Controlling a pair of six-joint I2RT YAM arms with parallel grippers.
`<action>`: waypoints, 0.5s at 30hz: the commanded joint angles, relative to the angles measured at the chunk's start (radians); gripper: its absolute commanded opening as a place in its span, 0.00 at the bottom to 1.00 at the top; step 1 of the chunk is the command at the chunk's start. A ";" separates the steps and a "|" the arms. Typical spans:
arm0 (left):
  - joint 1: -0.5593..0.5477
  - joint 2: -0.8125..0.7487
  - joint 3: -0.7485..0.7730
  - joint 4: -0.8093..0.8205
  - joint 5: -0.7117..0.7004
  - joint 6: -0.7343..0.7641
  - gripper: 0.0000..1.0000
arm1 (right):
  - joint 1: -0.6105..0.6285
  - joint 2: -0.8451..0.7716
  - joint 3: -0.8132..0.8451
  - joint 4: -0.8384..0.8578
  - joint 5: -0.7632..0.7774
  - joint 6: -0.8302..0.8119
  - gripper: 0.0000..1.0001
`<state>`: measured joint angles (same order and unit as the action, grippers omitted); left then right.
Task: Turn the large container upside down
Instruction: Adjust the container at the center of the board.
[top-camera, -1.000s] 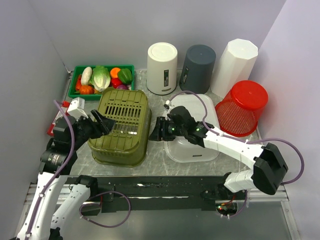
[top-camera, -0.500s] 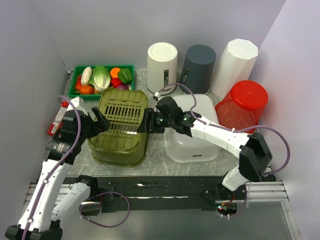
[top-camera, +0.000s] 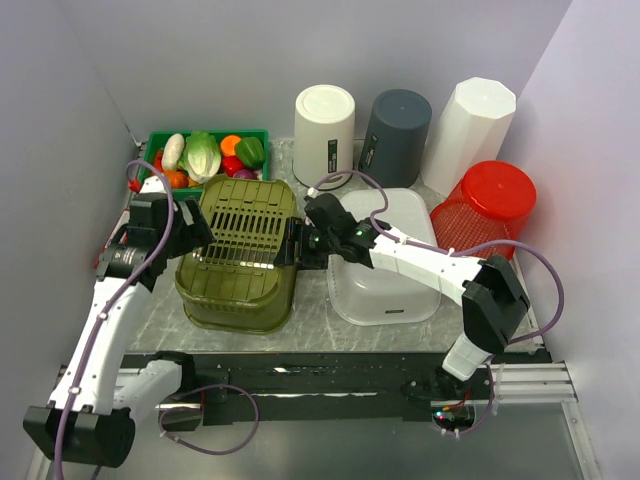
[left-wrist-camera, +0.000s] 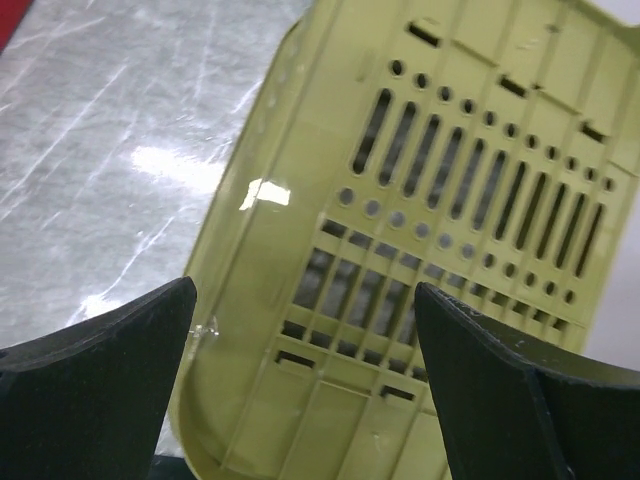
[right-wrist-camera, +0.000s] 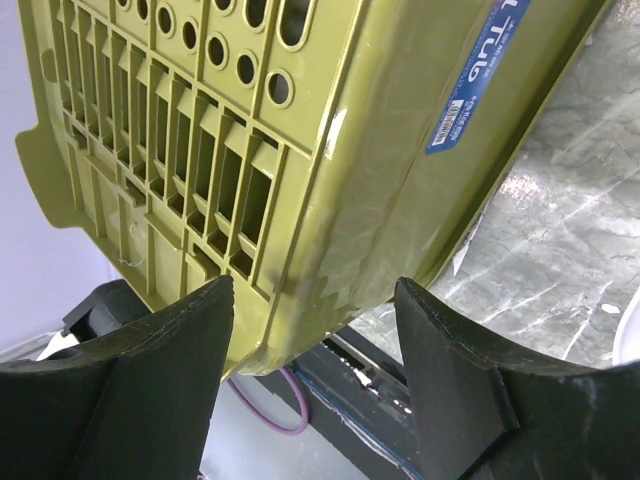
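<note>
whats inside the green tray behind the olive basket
Vegetables fill the green tray: a lettuce, a white radish, a green pepper, an orange piece, a red piece. Its floor is covered by them, and the left arm hides its near-left corner.

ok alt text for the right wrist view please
An olive-green slotted basket fills the frame, its corner between the open black fingers of the right gripper. A blue label shows on its side wall, with grey marbled table at right.

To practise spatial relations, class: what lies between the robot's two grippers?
The olive-green slotted basket sits between the left gripper and the right gripper, clearest in the top external view.
</note>
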<state>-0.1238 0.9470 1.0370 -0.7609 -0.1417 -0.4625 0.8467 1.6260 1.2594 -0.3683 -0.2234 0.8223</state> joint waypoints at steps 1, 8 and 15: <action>0.039 0.059 0.069 -0.014 0.020 0.047 0.96 | 0.006 0.017 0.055 -0.008 0.022 -0.002 0.73; 0.085 0.070 0.006 0.040 0.102 0.053 0.96 | 0.005 0.049 0.090 -0.023 0.016 -0.023 0.73; 0.089 0.076 -0.067 0.057 0.218 0.041 0.96 | 0.000 0.057 0.101 -0.038 0.019 -0.045 0.74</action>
<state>-0.0383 1.0313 1.0035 -0.7425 -0.0208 -0.4301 0.8467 1.6810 1.3148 -0.3897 -0.2214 0.8017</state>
